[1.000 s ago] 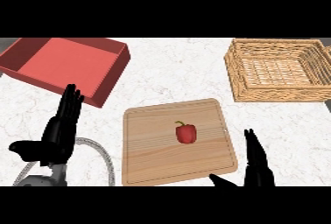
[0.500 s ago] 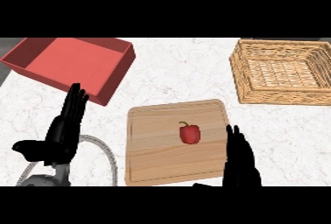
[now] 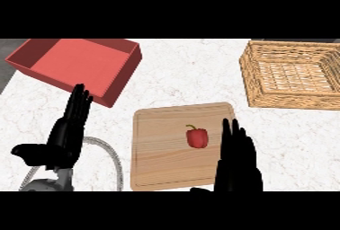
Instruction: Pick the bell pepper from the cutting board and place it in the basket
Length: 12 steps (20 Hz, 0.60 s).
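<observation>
Cutting board (image 3: 159, 150) at ctr-front of counter (image 3: 192, 67). Bell pepper (image 3: 196, 137) on board, right of its ctr. Basket (image 3: 292, 101) at back right, well apart from board. Open bin (image 3: 73, 58) at back left. Right hand (image 3: 235, 157) over board's right edge, just beside pepper. Left hand (image 3: 66, 134) left of board, in front of bin. Hose loop (image 3: 109, 155) btwn left hand & board.
</observation>
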Available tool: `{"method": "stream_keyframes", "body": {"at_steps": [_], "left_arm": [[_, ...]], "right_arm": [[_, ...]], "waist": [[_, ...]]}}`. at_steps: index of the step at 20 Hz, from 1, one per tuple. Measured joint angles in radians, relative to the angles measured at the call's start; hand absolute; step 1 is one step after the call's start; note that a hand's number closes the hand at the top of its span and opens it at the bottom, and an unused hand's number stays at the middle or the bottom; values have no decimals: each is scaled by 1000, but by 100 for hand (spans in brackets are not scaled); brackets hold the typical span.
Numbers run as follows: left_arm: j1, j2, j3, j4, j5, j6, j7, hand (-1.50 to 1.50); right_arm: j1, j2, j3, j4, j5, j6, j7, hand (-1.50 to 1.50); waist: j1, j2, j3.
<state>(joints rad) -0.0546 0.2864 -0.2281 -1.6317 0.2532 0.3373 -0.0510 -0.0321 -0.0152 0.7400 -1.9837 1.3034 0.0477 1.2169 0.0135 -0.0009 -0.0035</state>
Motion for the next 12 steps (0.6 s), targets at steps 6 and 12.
{"method": "stream_keyframes", "body": {"at_steps": [6,12], "left_arm": [[19,-1,11,-9,-2,-14,-4,0],[28,-18,-2,-27,-25,-7,4,0]], "right_arm": [[-77,-1,3,62,-43,4,24,-150],[-144,-1,13,156,-79,-26,24,-150]], "waist": [[-1,1,2],[0,1,3]]}}
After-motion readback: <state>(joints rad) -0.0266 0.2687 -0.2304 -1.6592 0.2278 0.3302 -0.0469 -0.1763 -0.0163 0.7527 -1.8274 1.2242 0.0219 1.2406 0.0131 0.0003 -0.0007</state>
